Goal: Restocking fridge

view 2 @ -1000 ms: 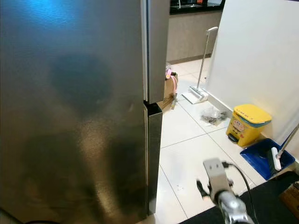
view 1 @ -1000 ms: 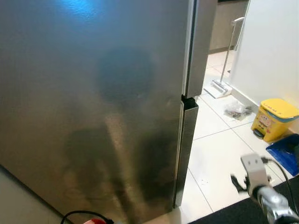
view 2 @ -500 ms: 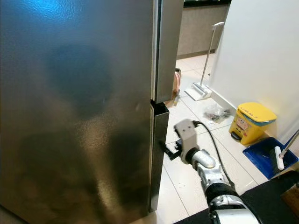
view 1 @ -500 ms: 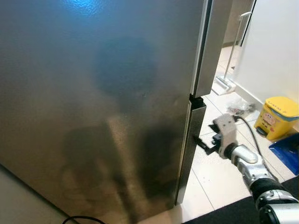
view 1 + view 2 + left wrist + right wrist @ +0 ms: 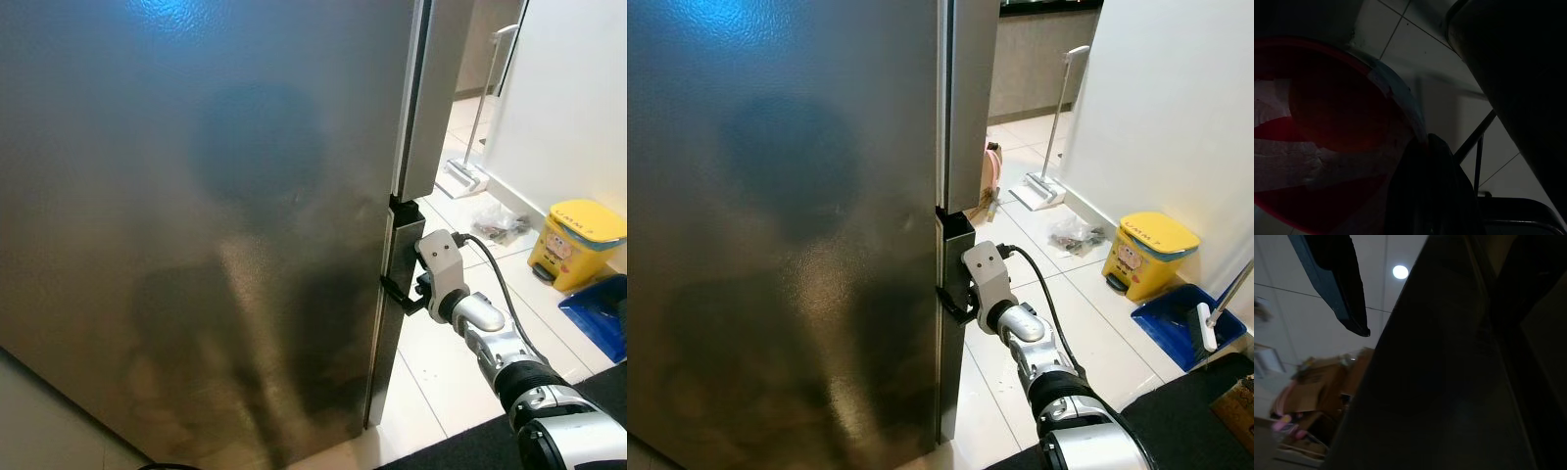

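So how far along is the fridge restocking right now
Early on. Nothing looks stocked: both fridge doors are shut. In hand: the right gripper is at the side edge of the lower door, fingers apart around it, apparently to pull it open. The left gripper holds a red container by its rim. Left: opening the door and loading everything.

Right claw (image 5: 394, 294) forward, fingers spread

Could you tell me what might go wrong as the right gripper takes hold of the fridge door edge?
The right gripper straddles only the thin edge of the lower fridge door, so its fingers may slip off when it pulls. If the door swings wide, it could reach the yellow bin.
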`<state>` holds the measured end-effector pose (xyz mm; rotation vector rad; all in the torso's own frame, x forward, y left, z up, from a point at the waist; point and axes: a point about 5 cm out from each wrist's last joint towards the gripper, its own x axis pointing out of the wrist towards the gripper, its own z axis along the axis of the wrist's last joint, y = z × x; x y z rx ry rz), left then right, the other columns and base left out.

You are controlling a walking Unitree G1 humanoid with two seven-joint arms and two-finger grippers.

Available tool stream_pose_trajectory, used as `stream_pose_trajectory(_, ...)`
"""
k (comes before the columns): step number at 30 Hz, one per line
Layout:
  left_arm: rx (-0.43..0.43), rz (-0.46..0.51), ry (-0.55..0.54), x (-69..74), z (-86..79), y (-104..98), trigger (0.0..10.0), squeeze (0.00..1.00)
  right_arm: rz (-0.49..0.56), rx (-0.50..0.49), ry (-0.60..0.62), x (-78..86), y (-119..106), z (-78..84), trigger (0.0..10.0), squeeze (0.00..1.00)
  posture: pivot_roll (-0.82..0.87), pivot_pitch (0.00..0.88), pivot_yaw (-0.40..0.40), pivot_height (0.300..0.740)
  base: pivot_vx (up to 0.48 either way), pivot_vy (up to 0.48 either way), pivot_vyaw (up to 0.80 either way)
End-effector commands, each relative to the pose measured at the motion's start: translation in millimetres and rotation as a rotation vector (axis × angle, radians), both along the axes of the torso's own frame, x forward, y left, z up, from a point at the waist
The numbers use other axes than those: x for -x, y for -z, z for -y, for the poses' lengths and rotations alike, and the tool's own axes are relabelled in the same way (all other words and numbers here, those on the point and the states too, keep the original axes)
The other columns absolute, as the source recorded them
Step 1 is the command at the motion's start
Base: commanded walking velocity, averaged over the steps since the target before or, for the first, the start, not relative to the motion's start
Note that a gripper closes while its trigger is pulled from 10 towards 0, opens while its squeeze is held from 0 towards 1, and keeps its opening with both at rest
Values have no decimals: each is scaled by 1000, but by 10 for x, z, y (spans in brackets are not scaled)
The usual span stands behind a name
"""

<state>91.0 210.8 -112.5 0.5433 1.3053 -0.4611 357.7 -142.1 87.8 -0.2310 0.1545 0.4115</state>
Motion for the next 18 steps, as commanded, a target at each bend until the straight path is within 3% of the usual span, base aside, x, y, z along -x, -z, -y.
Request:
stream_pose_trajectory(1, -12, 8, 10, -10, -58, -14, 10000, 0, 60, 9, 105, -85, -130, 75, 10000, 0, -7, 0, 11, 740, 0, 0, 0)
stream_pose_trajectory(18, 1, 23, 24, -104, -46, -36, 10000, 0, 91, 39, 363, -58, -121, 498, 10000, 0, -24, 0, 24, 740, 0, 0, 0)
